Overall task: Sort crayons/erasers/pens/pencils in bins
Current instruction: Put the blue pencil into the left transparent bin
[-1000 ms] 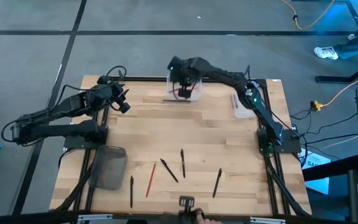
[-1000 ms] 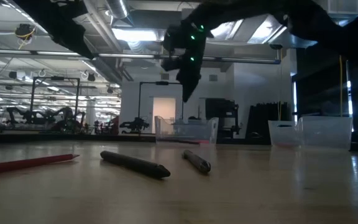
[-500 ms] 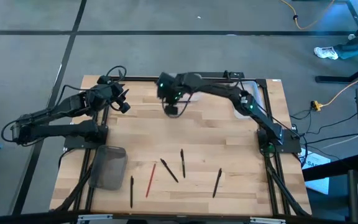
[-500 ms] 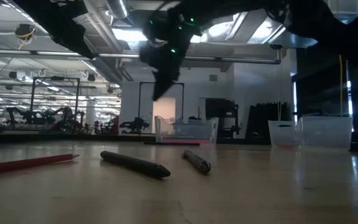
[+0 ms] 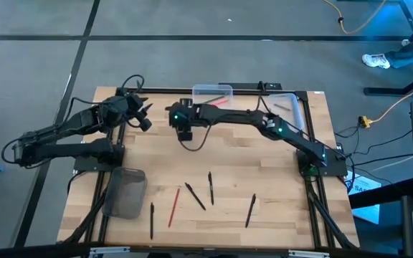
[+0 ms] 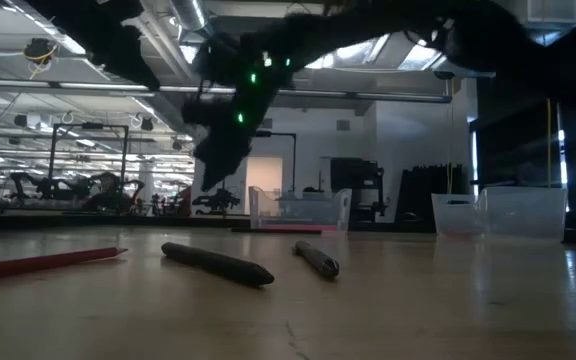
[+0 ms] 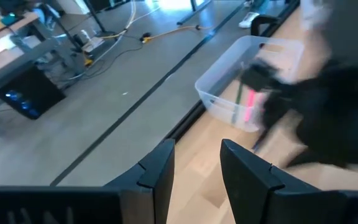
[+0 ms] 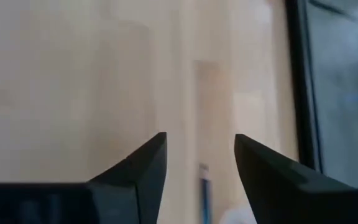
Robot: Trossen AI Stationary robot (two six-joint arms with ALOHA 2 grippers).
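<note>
- High view: the right gripper hangs over bare table, near the clear bin at the far edge; a second clear bin sits partly under the right arm, the dark bin near the front left. Pens lie well apart (front centre).
- Low view: the right gripper is a dark blur.
- Left wrist view: the left gripper stands parted, empty.
- Right wrist view: the fingers are spread, pinching nothing.

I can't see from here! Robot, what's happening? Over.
Right gripper open, empty, over mid-table. Left gripper waiting, far-left. Clear bin holds a red item. Pens unsorted. Nothing blocking.
</note>
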